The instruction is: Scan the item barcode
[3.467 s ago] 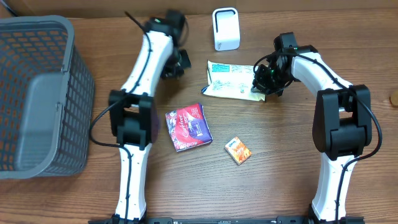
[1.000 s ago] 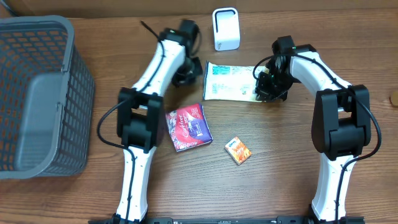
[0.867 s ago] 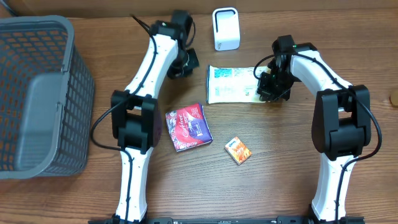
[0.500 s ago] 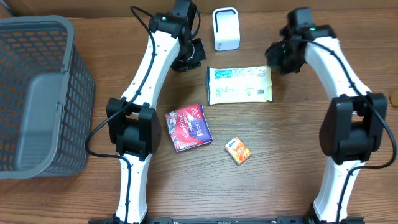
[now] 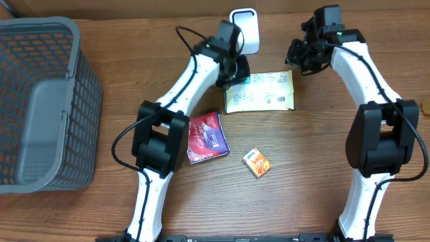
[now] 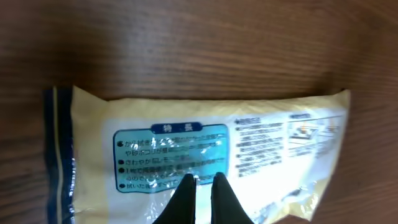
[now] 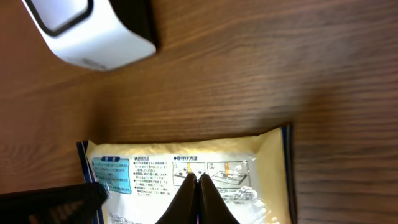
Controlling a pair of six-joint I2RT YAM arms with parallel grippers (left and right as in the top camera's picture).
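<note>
Yellow packet [image 5: 261,92] is lying flat on the bench [image 5: 302,175], printed side up, just in front of the white scanner [image 5: 243,30]. Left end effector [image 6: 202,182] is pinched shut right over it, and the right end effector [image 7: 198,180] is shut too, neither gripping anything. Looks unscanned to me, so it needs lifting and its barcode shown to the scanner.

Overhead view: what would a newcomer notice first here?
The pale yellow plastic packet with a blue label lies flat below the white box-shaped scanner, the left gripper shut over its left end. The right gripper, shut, hangs near its upper right corner; a large grey mesh basket fills the far left.
</note>
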